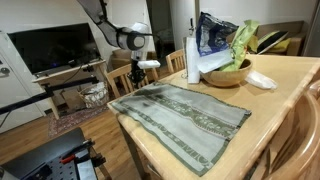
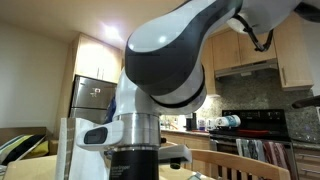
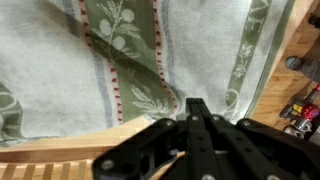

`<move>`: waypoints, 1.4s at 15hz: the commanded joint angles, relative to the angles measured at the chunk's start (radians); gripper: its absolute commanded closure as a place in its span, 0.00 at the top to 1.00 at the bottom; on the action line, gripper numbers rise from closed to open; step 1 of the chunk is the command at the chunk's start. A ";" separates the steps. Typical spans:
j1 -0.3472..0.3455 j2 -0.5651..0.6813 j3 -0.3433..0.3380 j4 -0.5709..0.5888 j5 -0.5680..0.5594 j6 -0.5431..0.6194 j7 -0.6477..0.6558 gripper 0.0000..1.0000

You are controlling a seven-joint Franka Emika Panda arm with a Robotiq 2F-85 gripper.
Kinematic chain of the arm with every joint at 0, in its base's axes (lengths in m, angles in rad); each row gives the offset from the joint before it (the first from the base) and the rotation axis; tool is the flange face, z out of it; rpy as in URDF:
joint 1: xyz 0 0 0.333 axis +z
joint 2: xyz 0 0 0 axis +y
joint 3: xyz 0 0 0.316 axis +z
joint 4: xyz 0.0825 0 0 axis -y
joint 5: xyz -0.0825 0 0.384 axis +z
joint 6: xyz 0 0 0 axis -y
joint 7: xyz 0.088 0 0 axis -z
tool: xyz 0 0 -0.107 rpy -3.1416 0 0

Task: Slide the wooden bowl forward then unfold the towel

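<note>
Now | step, we judge: unfolding the towel (image 3: 60, 70) | gripper (image 3: 197, 108) pressed together at its edge | next: lift, draw cloth open.

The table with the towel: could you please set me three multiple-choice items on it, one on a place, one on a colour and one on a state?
1. Where does the wooden bowl stand?
A. on the towel
B. on the table, beyond the towel
C. on the floor

2. What colour is the towel?
A. grey-green with patterned stripes
B. bright red
C. plain black

3. How do the fingers of the gripper stand?
A. wide open
B. out of every view
C. shut together

Answers:
1. B, since an exterior view shows the bowl past the towel's far edge.
2. A, since the wrist view shows leafy green stripes.
3. C, since the wrist view shows the fingertips meeting.
</note>
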 commanded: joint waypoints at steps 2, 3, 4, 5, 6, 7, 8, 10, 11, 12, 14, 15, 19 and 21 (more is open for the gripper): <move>0.009 0.012 0.009 0.004 0.000 0.026 -0.012 0.05; 0.010 0.018 0.012 0.006 0.001 0.029 -0.017 0.05; 0.013 0.024 0.012 0.007 -0.004 0.035 -0.022 0.05; 0.015 0.031 0.014 0.011 -0.007 0.037 -0.030 0.04; 0.020 0.037 0.012 0.010 -0.012 0.056 -0.034 0.05; 0.019 0.045 0.015 0.011 -0.014 0.066 -0.049 0.04; 0.024 0.051 0.011 0.011 -0.025 0.082 -0.051 0.05; 0.030 0.064 0.006 0.012 -0.050 0.107 -0.061 0.04; 0.032 0.069 0.004 0.011 -0.061 0.123 -0.061 0.04; 0.038 0.072 -0.003 0.009 -0.077 0.141 -0.051 0.04; 0.039 0.081 -0.004 0.011 -0.103 0.159 -0.052 0.05; 0.041 0.083 -0.007 0.008 -0.116 0.181 -0.046 0.05; 0.048 0.087 -0.013 0.003 -0.164 0.233 -0.038 0.04; 0.049 0.092 -0.011 0.007 -0.184 0.239 -0.043 0.04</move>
